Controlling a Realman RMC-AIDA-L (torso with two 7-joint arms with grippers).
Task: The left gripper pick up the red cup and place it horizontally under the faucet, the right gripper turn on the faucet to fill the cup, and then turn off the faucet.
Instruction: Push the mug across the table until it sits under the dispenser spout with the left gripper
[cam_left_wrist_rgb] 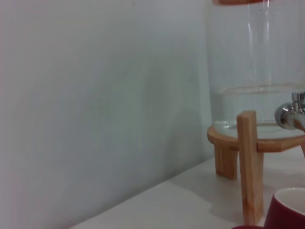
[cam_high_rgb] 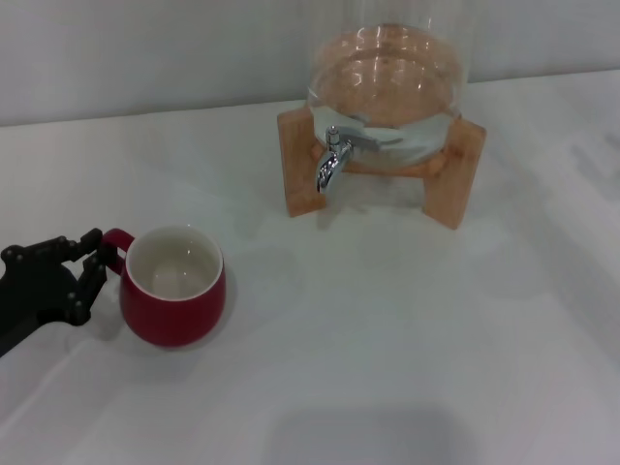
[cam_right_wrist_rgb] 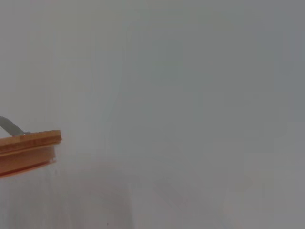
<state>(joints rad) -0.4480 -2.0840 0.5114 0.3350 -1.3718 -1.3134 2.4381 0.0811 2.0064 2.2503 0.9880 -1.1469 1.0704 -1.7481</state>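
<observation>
Squat glossy dark-red ceramic cup, upright on the white table, its loop handle between the parted fingers of the black two-finger left gripper; grip unconfirmed.

We are seeing a pale wall filling most of the left wrist view, with the white bench running in below it toward five o'clock. A clear glass jar is standing at about two o'clock, holding water in its lower part, and it is resting on a wooden stand whose upright legs are touching the bench. The chrome faucet is poking in at three o'clock, just beside the jar's base. The red cup is showing only its rim and upper wall at five o'clock, near the closest wooden leg.
</observation>
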